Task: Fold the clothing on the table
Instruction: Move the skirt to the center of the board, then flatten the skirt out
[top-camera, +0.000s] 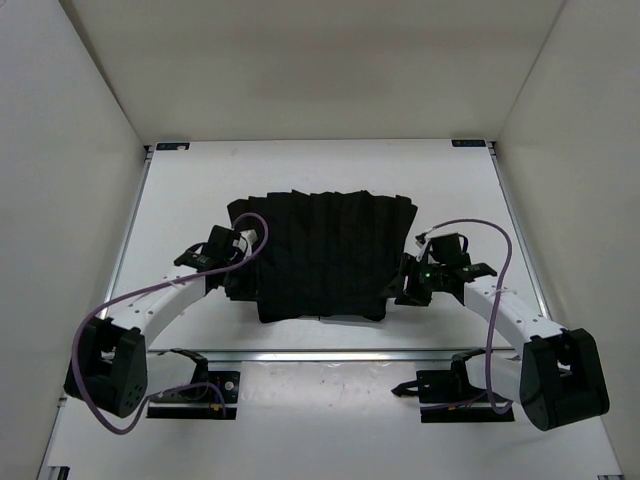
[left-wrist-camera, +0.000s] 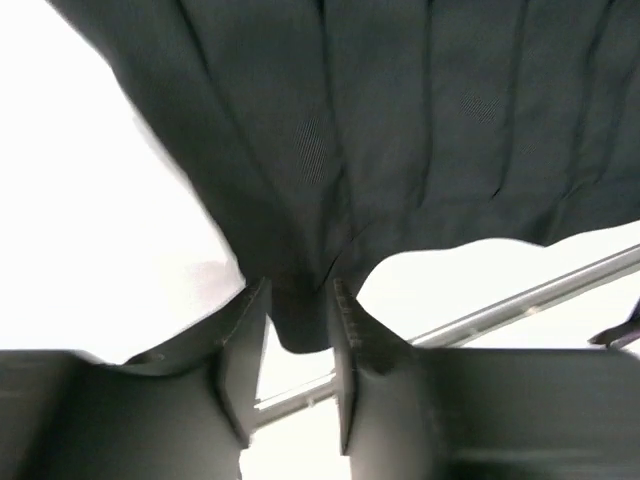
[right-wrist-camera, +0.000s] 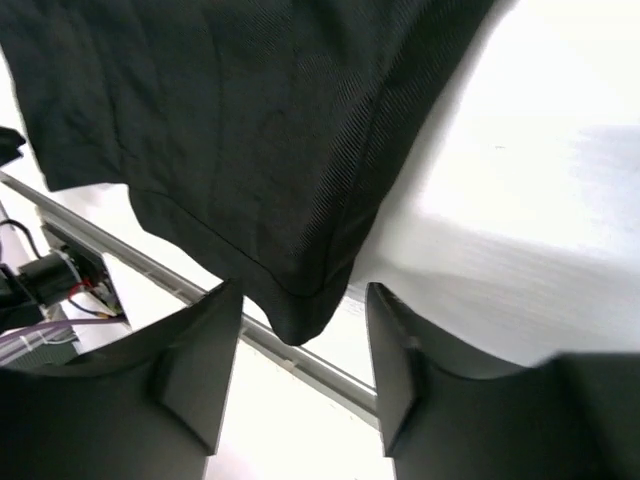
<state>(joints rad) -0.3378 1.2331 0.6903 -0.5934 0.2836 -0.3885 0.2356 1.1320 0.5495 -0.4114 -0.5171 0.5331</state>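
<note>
Shows the clothing (top-camera: 320, 258) spread flat at the middle of the table (top-camera: 330, 165), pleats running near to far, far edge wider than near edge. Shows both near corners in the top view beside the grippers. Finds the left gripper (left-wrist-camera: 298, 305) released, fingers parted with the left near corner of the fabric between them; cannot tell whether the pads touch the cloth. Finds the right gripper (right-wrist-camera: 302, 300) released, jaws wide, the right near corner between them with a gap on each side. Crops most of the garment in both wrist views. Presents a white tabletop, a silver rail (top-camera: 320, 354) along the near edge, black corner marks (top-camera: 170, 146) at the far corners, plain white walls (top-camera: 300, 60) on three sides.
</note>
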